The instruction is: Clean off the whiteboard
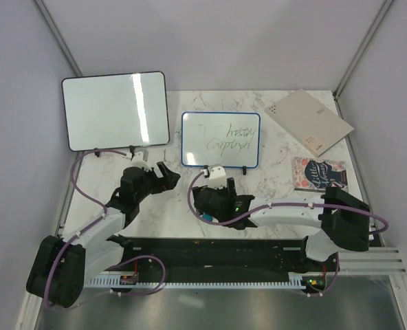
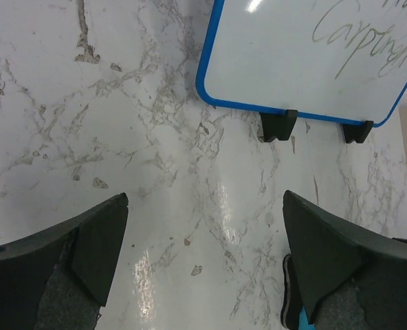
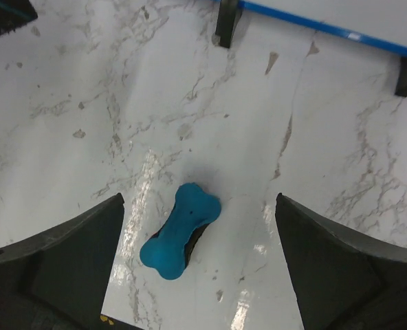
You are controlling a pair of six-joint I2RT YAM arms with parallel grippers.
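The small blue-framed whiteboard (image 1: 221, 139) stands on black feet at the table's back middle, with faint green handwriting on it. It also shows in the left wrist view (image 2: 293, 55), and its bottom frame shows in the right wrist view (image 3: 327, 24). A blue bone-shaped eraser (image 3: 181, 230) lies flat on the marble in front of it, and is partly seen in the top view (image 1: 207, 218). My right gripper (image 3: 200, 206) is open, hovering over the eraser with a finger on each side, not touching it. My left gripper (image 2: 205, 198) is open and empty over bare marble, to the left front of the board.
A larger black-framed whiteboard (image 1: 114, 110) stands at the back left. A beige flat box (image 1: 312, 120) lies at the back right, and a patterned book (image 1: 318, 172) lies at the right. Grey walls enclose the table.
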